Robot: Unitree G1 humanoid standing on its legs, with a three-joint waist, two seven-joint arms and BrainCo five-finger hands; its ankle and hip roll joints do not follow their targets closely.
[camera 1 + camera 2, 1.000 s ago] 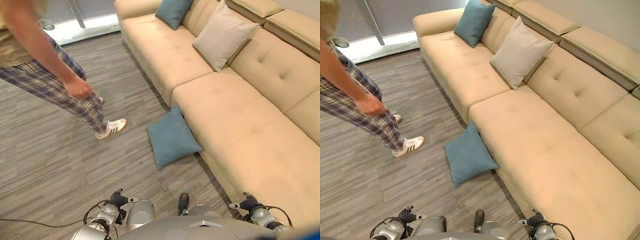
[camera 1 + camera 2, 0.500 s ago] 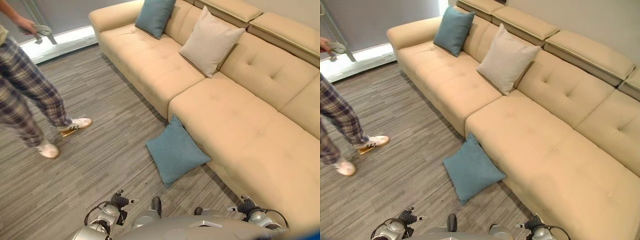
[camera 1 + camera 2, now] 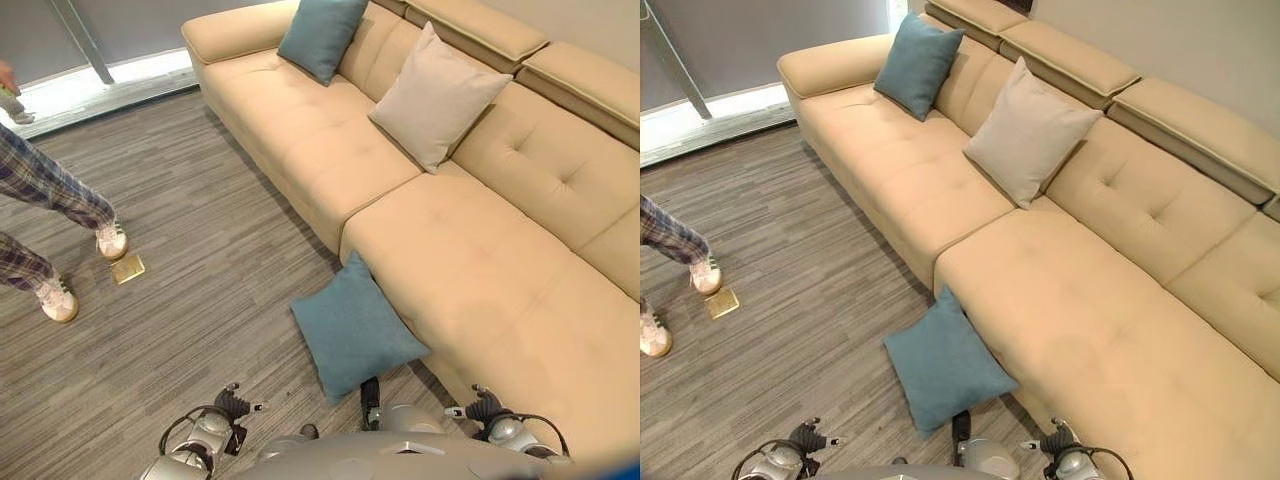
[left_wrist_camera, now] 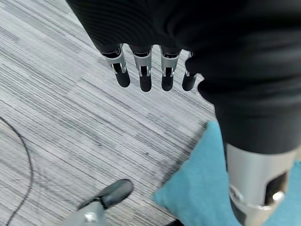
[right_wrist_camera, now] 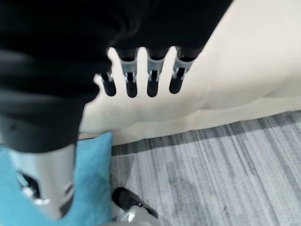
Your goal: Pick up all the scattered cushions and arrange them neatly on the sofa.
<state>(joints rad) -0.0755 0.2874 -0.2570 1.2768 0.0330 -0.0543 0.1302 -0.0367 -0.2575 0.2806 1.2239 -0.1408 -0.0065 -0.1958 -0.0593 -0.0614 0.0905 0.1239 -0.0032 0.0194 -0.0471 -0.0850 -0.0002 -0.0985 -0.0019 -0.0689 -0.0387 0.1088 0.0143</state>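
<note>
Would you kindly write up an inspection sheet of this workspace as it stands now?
Surface: grey striped floor; beige sofa along its edge.
Job's things: blue cushion on the floor, leaning against the sofa front; second blue cushion and beige cushion propped on the sofa back.
Clutter: small tan square on the floor.
Robot hands: left robot hand open, holding nothing; right robot hand open, holding nothing.
Cables: thin black cable on the floor.
Surroundings: person walking at the far left; bright window strip behind.
</note>
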